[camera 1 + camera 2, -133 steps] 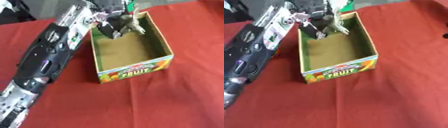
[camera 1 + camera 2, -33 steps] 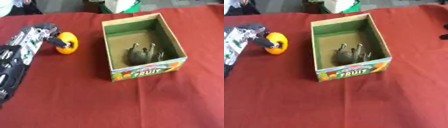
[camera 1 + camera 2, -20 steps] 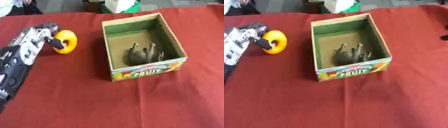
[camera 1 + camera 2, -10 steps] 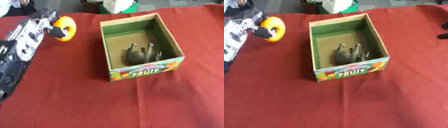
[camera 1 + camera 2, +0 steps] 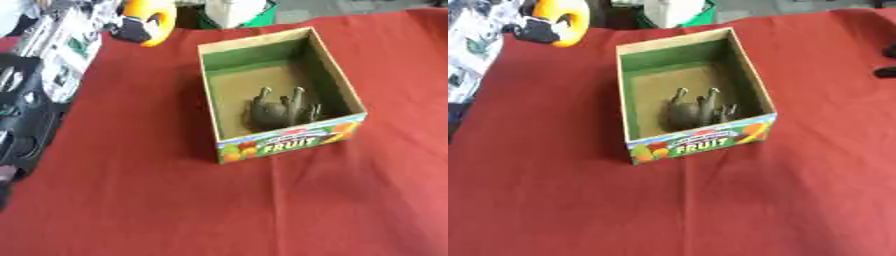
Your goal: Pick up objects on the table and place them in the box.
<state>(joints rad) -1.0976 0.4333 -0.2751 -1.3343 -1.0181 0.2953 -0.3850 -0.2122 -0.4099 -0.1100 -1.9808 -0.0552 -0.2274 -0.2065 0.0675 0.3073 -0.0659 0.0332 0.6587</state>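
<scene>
- We have the orange object (image 5: 560,21) in our left hand (image 5: 535,29), whose dark fingers are curled round it; it hangs above the red table (image 5: 175,210), up and to the left of the box (image 5: 229,145).
- A second ago the same object was already held up in the air, slightly lower; it has since been raised a little and carried toward the far edge (the whole scene has also shifted a little, so part of this is our head tilting).
- The grey toy animal (image 5: 278,111) lies inside the box, legs up, where it was.
- We judge the pick done; carrying across and releasing over the box remains.
- Our right hand (image 5: 888,60) shows only as a dark shape at the right edge; its fingers we cannot tell.
</scene>
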